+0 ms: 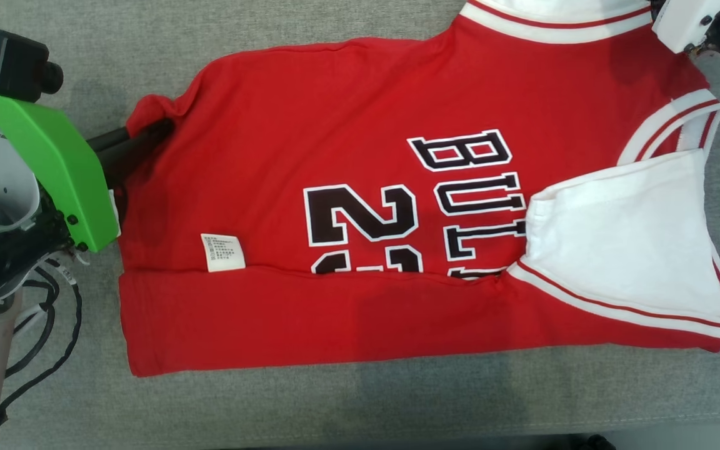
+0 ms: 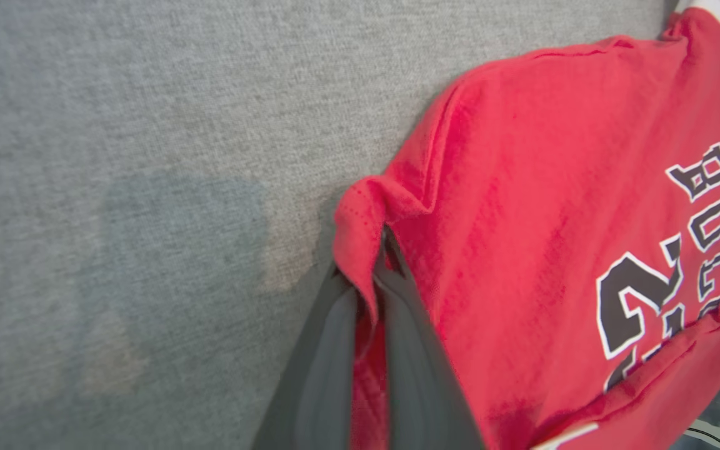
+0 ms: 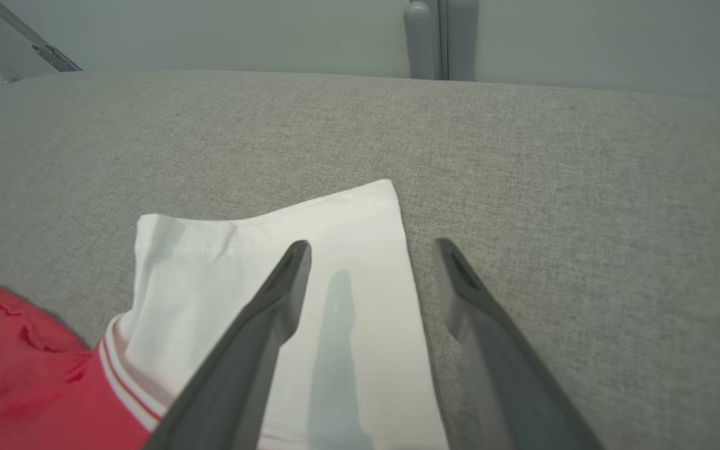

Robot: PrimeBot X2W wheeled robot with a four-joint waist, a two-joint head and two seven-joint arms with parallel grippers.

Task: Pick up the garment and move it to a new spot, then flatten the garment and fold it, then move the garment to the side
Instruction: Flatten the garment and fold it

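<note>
The garment [image 1: 335, 156] is a red jersey with black-and-white lettering and white sleeves, lying mostly flat on a grey fabric surface, its near long edge folded over. My left gripper [image 1: 154, 128] reaches in from the left and is shut on the bunched hem corner; in the left wrist view the red cloth [image 2: 554, 187] is pinched between the dark fingers [image 2: 410, 350] of the left gripper [image 2: 379, 250]. My right gripper [image 3: 369, 247] hangs open just above a white sleeve [image 3: 210, 281], one finger over the cloth and the other over bare surface. Its wrist [image 1: 691, 25] shows at the top right.
A white care label [image 1: 223, 252] lies on the jersey's left part. Black cables [image 1: 41, 337] hang by my left arm. The surface's front edge [image 1: 522, 431] runs close below the jersey. Beyond the far edge stand a grey wall and a post [image 3: 422, 37].
</note>
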